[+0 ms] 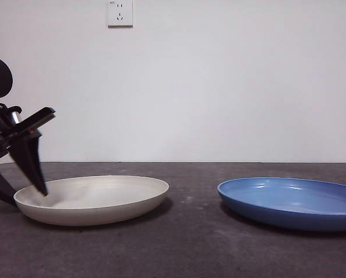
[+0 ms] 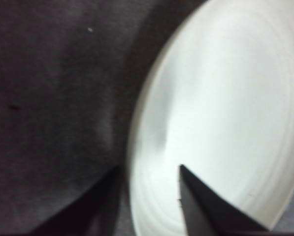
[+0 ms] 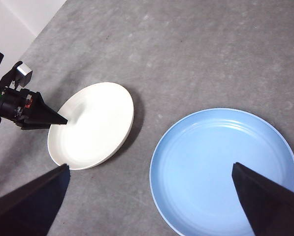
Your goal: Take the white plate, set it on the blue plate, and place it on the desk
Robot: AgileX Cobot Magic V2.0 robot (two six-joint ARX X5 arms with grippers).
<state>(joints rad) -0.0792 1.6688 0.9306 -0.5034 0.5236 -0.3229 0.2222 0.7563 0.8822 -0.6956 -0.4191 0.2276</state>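
Observation:
The white plate [image 1: 97,200] lies on the desk [image 1: 190,249] at the left, and the blue plate [image 1: 294,202] lies at the right, a gap apart. My left gripper [image 1: 28,197] is closing at the white plate's left rim. In the left wrist view, the left gripper [image 2: 149,167] straddles that rim: one jaw is over the white plate [image 2: 225,113], the other over the desk [image 2: 48,98]. My right gripper [image 3: 149,165] hangs open high above, looking down on the blue plate [image 3: 225,169], the white plate [image 3: 95,125] and the left gripper [image 3: 58,120].
A white wall with a socket [image 1: 120,13] rises behind the desk. The desk's far edge meets the wall at a corner of the right wrist view. Bare desk [image 3: 186,49] lies beyond and between the plates.

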